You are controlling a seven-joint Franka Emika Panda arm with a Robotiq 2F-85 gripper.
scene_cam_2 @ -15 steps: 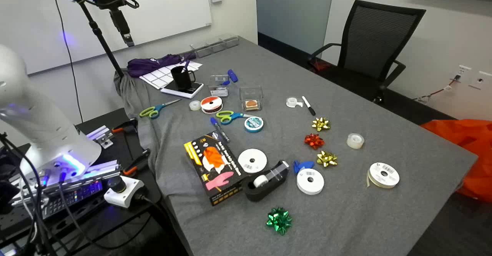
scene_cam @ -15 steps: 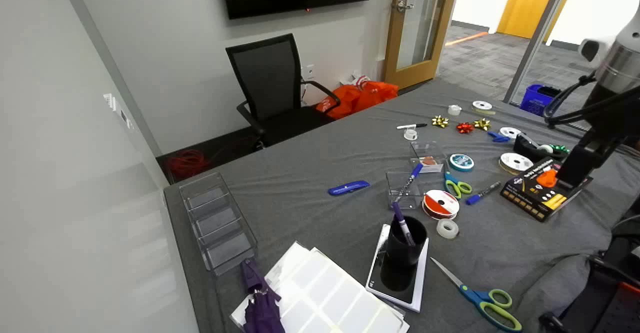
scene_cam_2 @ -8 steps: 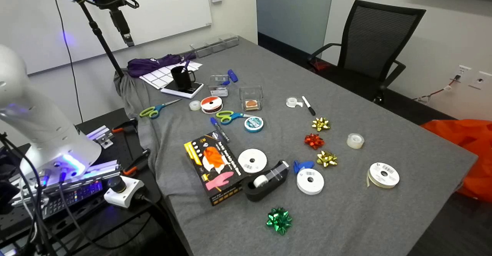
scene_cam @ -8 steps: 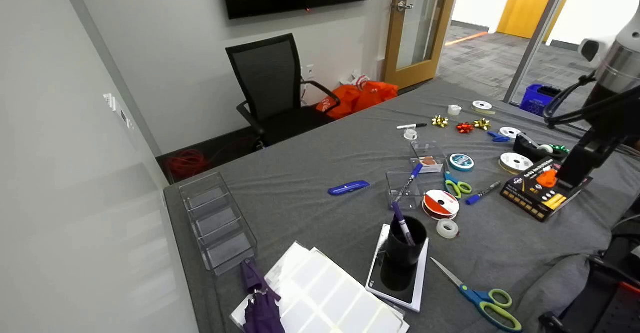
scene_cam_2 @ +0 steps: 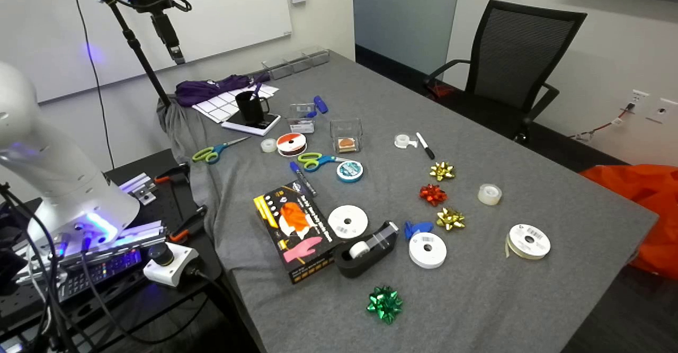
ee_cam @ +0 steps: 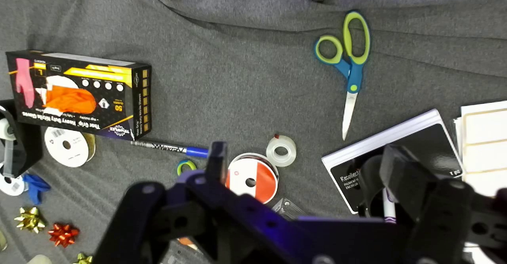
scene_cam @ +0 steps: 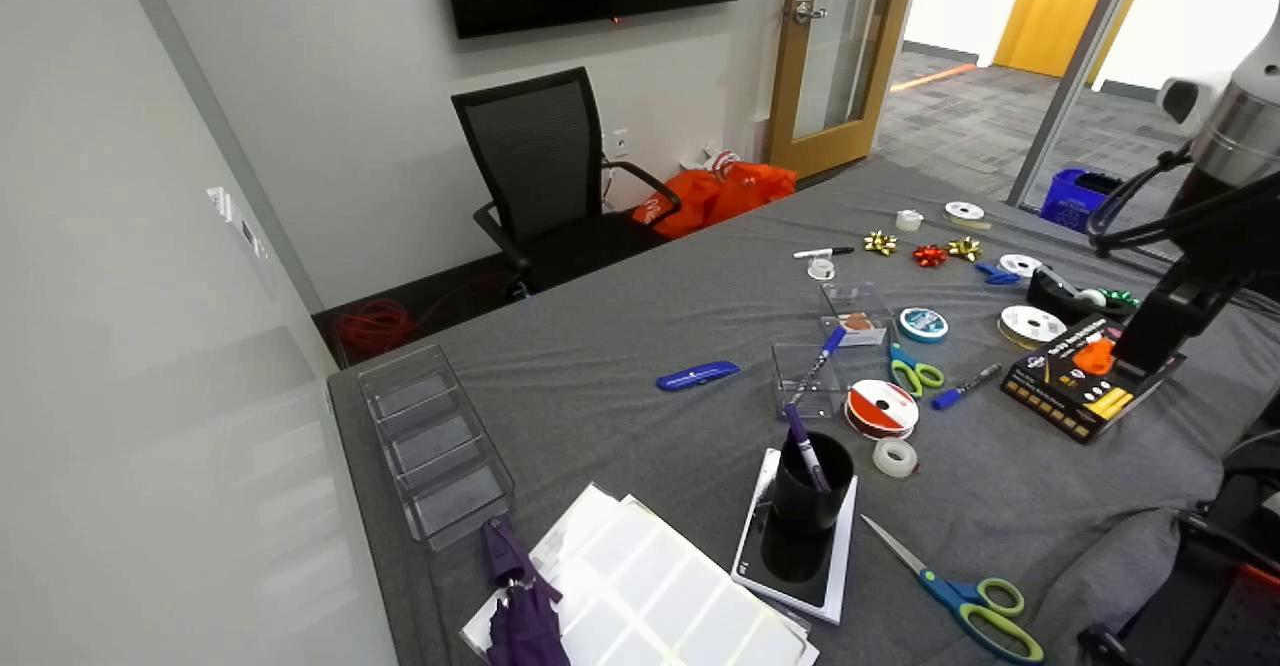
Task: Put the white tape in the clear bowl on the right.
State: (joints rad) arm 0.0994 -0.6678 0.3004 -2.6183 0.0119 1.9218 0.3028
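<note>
Several pale tape rolls lie on the grey table. One translucent white tape (scene_cam: 895,458) lies beside the red-and-white ribbon spool; it also shows in the wrist view (ee_cam: 281,150). Another tape roll (scene_cam_2: 490,194) lies near the bows, and a small tape in a dispenser (scene_cam_2: 402,141) by a black-capped marker. Two clear square containers stand mid-table: one (scene_cam_2: 356,126) holds a brown-and-white item, the other (scene_cam: 795,358) has a blue pen in it. My gripper (ee_cam: 307,153) is open and empty, high above the table; its fingers (ee_cam: 217,163) stand wide apart. It shows in both exterior views (scene_cam: 1145,358) (scene_cam_2: 178,56).
A black mug (scene_cam_2: 249,110) with a purple marker stands on a notebook (ee_cam: 380,145). Scissors (ee_cam: 353,73), a glove box (scene_cam_2: 296,231), a ribbon spool (ee_cam: 253,178) and a black tape dispenser (scene_cam_2: 365,252) lie around. A divided clear tray (scene_cam: 437,446) stands at the table's end.
</note>
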